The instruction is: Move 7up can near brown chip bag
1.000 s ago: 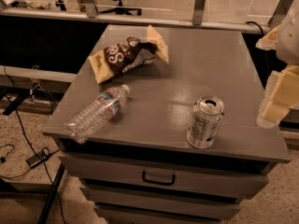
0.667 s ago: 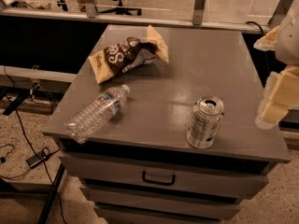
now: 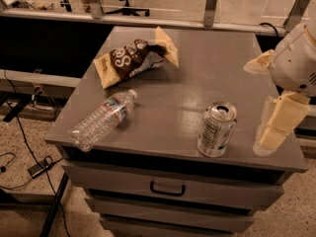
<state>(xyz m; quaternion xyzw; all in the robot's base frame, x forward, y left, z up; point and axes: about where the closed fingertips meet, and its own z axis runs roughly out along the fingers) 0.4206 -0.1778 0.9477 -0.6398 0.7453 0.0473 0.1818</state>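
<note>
The 7up can [image 3: 217, 130], silvery with a pull-tab top, stands upright near the front right of the grey cabinet top [image 3: 197, 78]. The brown chip bag [image 3: 133, 57], dark brown with pale yellow ends, lies at the back left of the top. My gripper [image 3: 269, 139] hangs at the right edge, just to the right of the can and at about its height. It does not touch the can and holds nothing that I can see.
A clear plastic water bottle [image 3: 102, 118] lies on its side at the front left of the top. Drawers with a dark handle [image 3: 167, 189] are below. Cables [image 3: 29, 167] lie on the floor at the left. A rail and a chair base stand behind.
My gripper has come slightly lower and a little left, closer to the can's right side. The can, the bag and the bottle have not moved.
</note>
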